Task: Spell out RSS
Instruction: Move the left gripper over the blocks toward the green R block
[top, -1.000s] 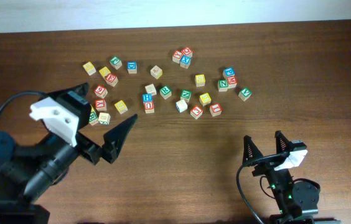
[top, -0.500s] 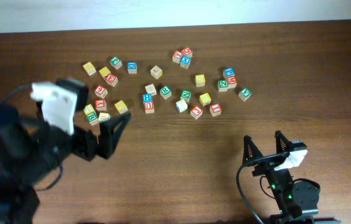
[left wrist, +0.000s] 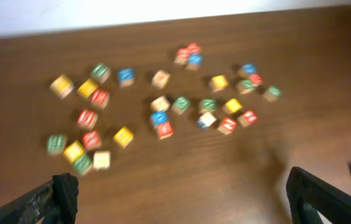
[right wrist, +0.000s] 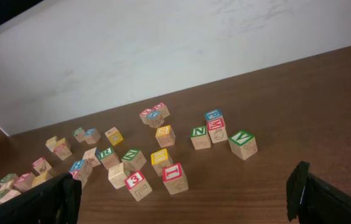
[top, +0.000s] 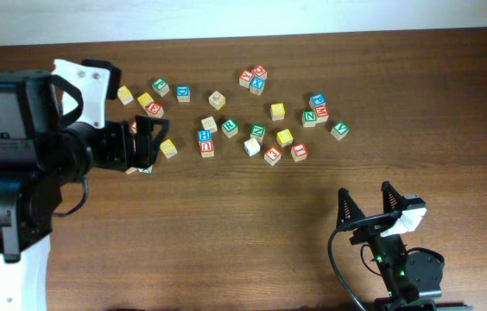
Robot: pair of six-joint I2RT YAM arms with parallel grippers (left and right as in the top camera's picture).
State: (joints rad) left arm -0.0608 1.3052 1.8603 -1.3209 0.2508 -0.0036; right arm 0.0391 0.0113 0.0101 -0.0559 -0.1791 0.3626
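Observation:
The green-edged R cube (top: 229,128) lies mid-table among scattered letter cubes, also seen in the right wrist view (right wrist: 106,155) and blurred in the left wrist view (left wrist: 180,104). Several yellow-edged cubes lie about, among them two right of the R (top: 278,111) (top: 284,136) and one to its left (top: 167,148); I cannot read an S on any. My left gripper (top: 144,142) (left wrist: 185,199) hangs open over the left cluster, holding nothing. My right gripper (top: 366,200) (right wrist: 185,193) stands open near the front right, well short of the cubes.
Red, blue and green cubes are mixed in, such as a red 3 (right wrist: 137,183), a red I (right wrist: 173,175) and a green V (right wrist: 242,143). The table's far edge meets a white wall (right wrist: 163,50). Bare wood (top: 261,216) stretches in front of the cubes.
My left arm has swung back and down, carrying its open gripper from the bare wood toward the left cluster of cubes. The right arm and the cubes have not moved.

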